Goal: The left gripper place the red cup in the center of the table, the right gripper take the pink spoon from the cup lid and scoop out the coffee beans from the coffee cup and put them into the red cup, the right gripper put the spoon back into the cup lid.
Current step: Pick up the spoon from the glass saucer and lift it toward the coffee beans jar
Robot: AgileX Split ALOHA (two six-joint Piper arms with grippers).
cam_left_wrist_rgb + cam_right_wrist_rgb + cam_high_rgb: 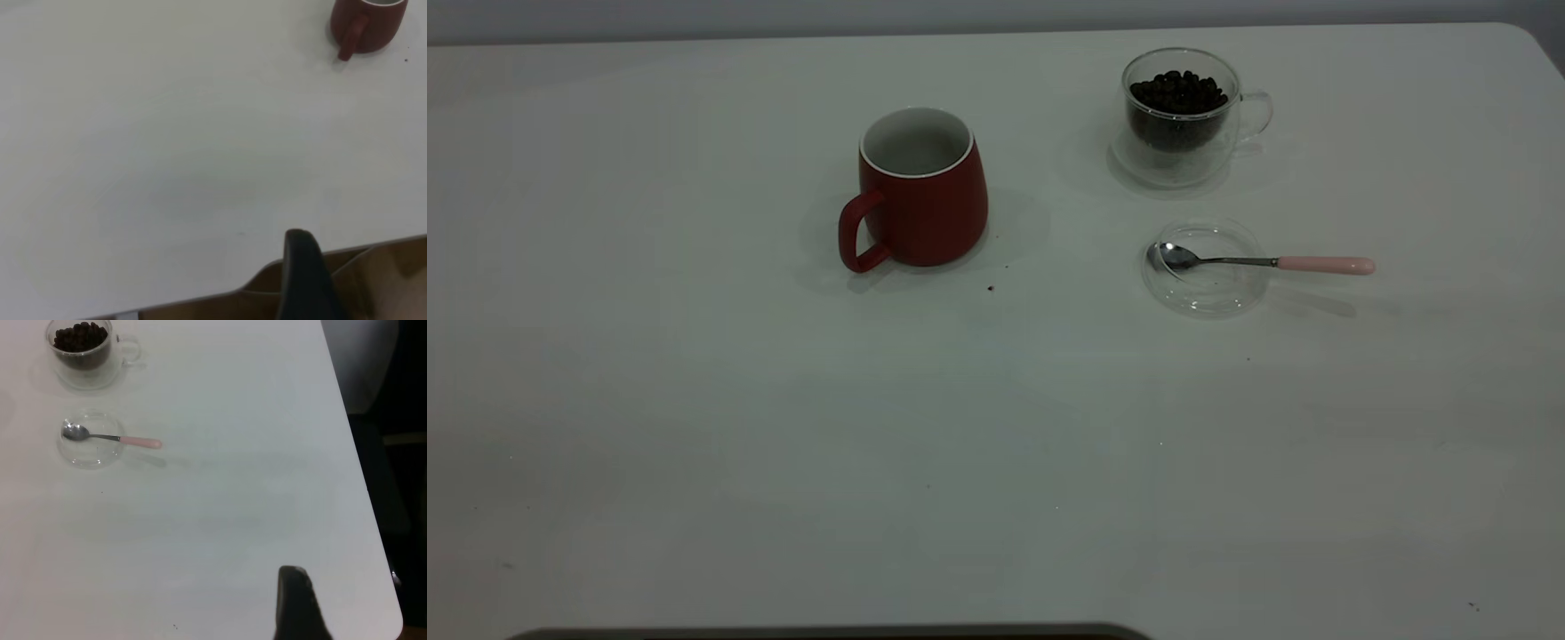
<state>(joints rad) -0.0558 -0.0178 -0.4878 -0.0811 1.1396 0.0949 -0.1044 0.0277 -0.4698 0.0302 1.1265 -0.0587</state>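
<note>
The red cup stands upright near the middle of the table, handle toward the front left; its lower part also shows far off in the left wrist view. At the back right the glass coffee cup holds the coffee beans. In front of it lies the cup lid with the pink spoon resting bowl-down in it, handle out to the right. The right wrist view shows the same coffee cup, lid and spoon. Neither gripper is in the exterior view. The left gripper and right gripper each show only as a dark tip above the table's near corners.
A small dark speck lies in front of the red cup. A brown surface shows beyond the table edge under the left arm. Dark space lies past the table's right edge. A dark rim runs along the front.
</note>
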